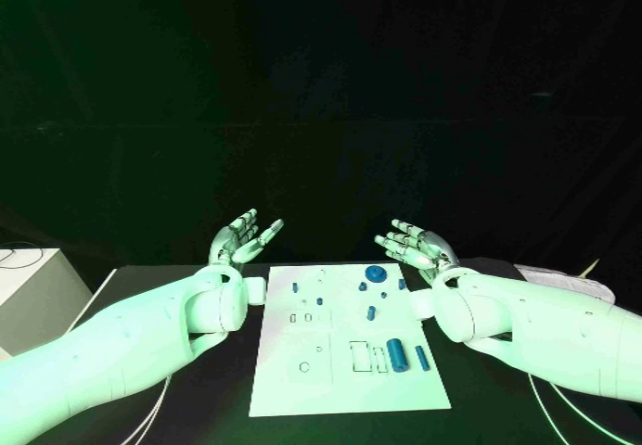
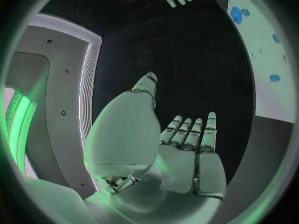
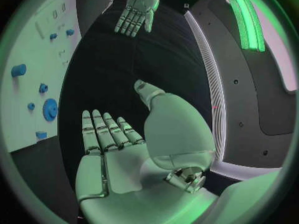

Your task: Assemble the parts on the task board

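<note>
- The board [image 1: 351,371] lies flat in the middle of the black worktop [image 1: 174,408], between the two arms.
- Blue parts lie on it: a gear [image 1: 376,273] at the far edge, a thick cylinder [image 1: 396,351] and a thinner pin [image 1: 423,358] nearer the robot, and smaller bits between (too small to name).
- Nothing looks picked yet, so the step in hand is likely the first reach.
- The left hand [image 1: 245,239] hangs past the board's far left corner, fingers apart, holding nothing.
- The right hand [image 1: 417,245] mirrors it at the far right, palm inward, fingers spread, also empty.
- Best to turn a palm down first, then descend straight onto one part, clear of its neighbours.
</note>
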